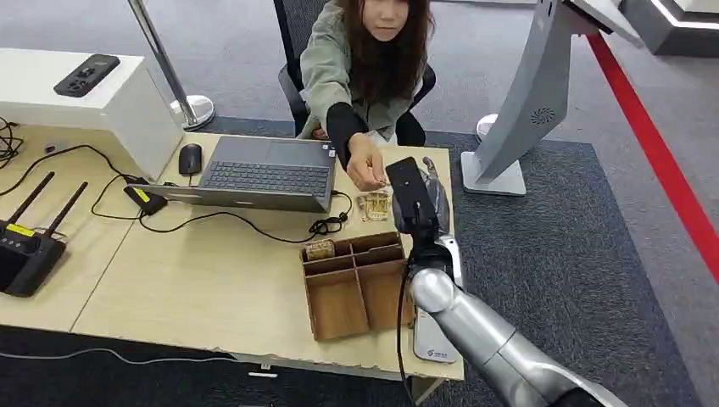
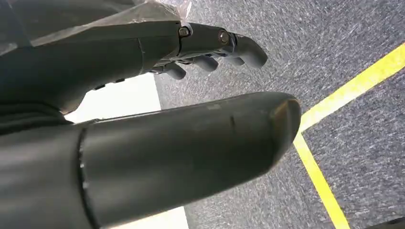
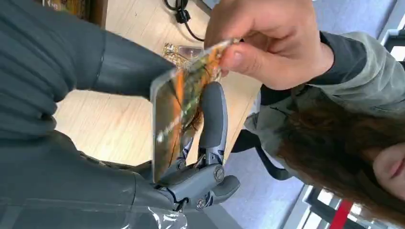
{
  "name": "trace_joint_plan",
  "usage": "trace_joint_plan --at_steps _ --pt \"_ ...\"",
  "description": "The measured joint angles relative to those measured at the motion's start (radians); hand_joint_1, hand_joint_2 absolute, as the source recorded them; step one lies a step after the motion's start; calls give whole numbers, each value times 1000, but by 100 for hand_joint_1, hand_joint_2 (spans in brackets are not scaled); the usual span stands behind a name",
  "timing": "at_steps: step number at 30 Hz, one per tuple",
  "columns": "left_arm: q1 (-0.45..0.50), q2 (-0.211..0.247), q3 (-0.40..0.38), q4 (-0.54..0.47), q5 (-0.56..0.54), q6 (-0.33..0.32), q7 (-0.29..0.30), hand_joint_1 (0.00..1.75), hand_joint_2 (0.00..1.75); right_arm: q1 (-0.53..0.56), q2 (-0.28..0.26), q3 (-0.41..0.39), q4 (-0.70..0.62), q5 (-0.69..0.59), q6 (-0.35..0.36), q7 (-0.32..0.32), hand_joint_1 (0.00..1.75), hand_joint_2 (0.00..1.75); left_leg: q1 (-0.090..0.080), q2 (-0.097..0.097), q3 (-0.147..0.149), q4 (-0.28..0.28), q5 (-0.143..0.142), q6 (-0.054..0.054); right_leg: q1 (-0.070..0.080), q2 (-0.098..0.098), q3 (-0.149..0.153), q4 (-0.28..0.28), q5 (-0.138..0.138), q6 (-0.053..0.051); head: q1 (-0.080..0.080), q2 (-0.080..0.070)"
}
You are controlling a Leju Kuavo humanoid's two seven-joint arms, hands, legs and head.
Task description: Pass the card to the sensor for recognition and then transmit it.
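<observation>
Resting against right hand [image 3: 191, 157] fingers, card [image 3: 179, 107], pinched by person's hand [image 3: 260, 40]

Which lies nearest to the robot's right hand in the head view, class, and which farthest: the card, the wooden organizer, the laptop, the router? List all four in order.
1. card, at the right hand itself, with the person's hand on it.
2. wooden organizer, just below, on the near table.
3. laptop, to the left.
4. router, at the table's far left edge.
</observation>
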Motion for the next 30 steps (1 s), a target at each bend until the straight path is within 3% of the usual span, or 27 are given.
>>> trace_joint_plan --at_steps 17,22,30 --pt "1 1 0 0 8 -5 6 0 0 43 -27 -14 -31 48 -1 -4 175 175 0 0 1 0 0 0 0 0 -1 0 0 0 0 0" --pt "3 2 0 0 16 -4 7 0 0 99 -53 -50 -94 75 -1 -4 175 175 0 1 1 0 0 0 0 0 -1 0 0 0 0 0" --pt "8 1 0 0 42 0 10 0 0 284 -112 -195 -261 283 -2 60 175 175 0 0 1 0 -1 0 0 0 0 -1 -1 1 0 0"
